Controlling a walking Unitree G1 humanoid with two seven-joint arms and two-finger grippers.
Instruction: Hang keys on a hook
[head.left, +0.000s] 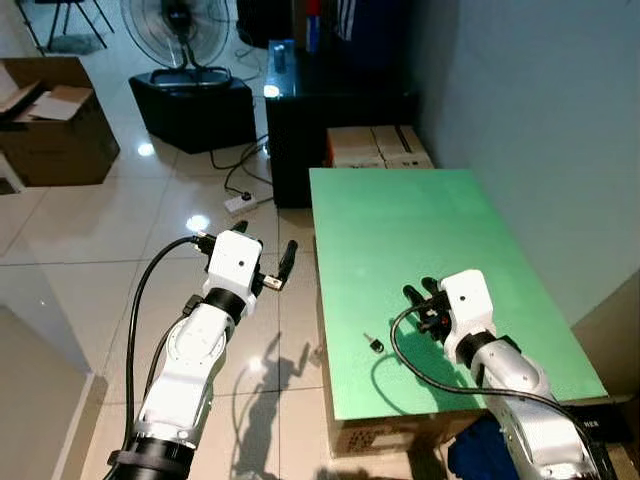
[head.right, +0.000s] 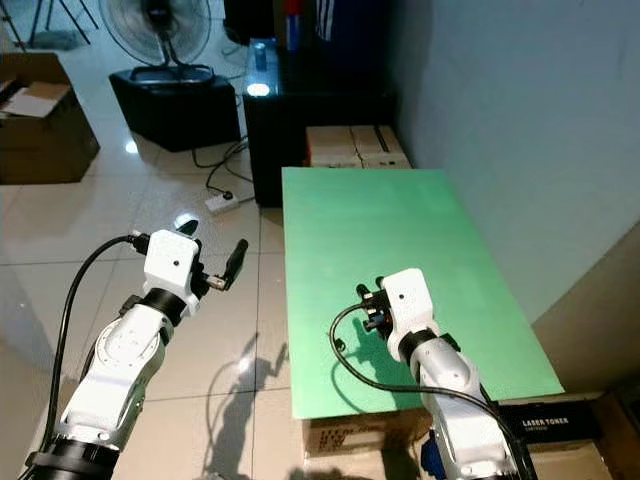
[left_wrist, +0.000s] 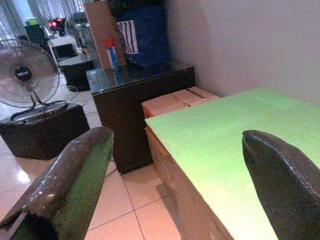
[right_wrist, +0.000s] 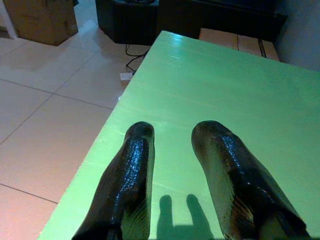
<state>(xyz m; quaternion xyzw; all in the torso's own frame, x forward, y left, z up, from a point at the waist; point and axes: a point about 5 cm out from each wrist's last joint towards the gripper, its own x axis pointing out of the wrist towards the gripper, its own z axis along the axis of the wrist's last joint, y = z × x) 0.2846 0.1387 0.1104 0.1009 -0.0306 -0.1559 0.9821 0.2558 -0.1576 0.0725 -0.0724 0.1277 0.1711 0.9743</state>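
Note:
A small dark set of keys (head.left: 375, 345) lies on the green table top (head.left: 420, 230) near its front left edge. My right gripper (head.left: 420, 290) hovers well above the table just right of and beyond the keys, not touching them. In the right wrist view its fingers (right_wrist: 135, 165) stand a little apart with nothing between them, pointing across the table top (right_wrist: 225, 85). My left gripper (head.left: 265, 250) is raised over the floor to the left of the table, wide open and empty. In the left wrist view it (left_wrist: 177, 145) faces the table's far end.
A grey wall (head.left: 540, 100) runs along the table's right side. Beyond the table stand cardboard boxes (head.left: 378, 146) and a black cabinet (head.left: 300, 130). On the tiled floor are a fan (head.left: 180, 30), a black box (head.left: 195, 105), a power strip (head.left: 240, 203) and an open carton (head.left: 55, 120).

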